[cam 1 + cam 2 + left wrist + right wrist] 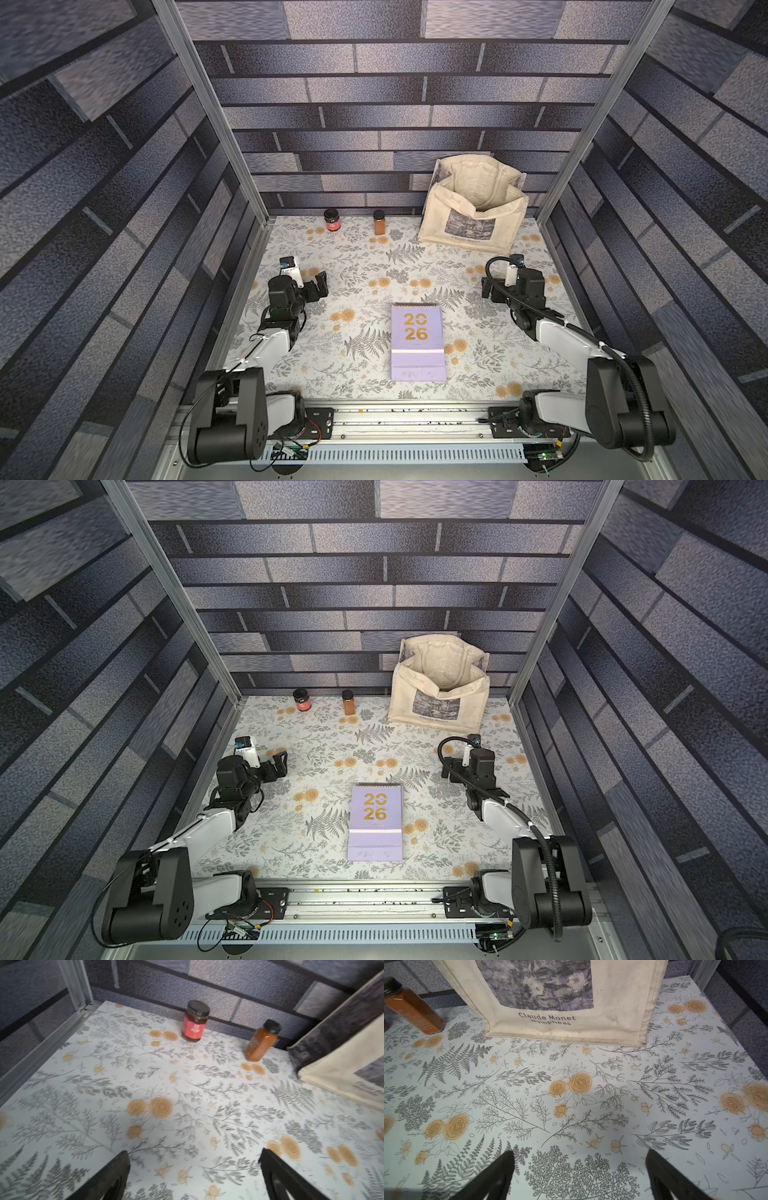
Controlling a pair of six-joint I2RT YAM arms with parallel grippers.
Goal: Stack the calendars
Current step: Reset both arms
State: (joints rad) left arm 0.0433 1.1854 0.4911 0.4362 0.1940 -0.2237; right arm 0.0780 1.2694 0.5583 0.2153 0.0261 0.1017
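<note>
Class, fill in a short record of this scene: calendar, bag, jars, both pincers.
calendar: lilac, gold 2026, flat, middle of the table, untouched
bag: cream, open, upright by the back wall
red jar: black lid, by the back wall
orange jar: black lid, beside the red jar, apart
left pincer: open, empty, above the table
right pincer: open, empty, pointing at the bag
</note>
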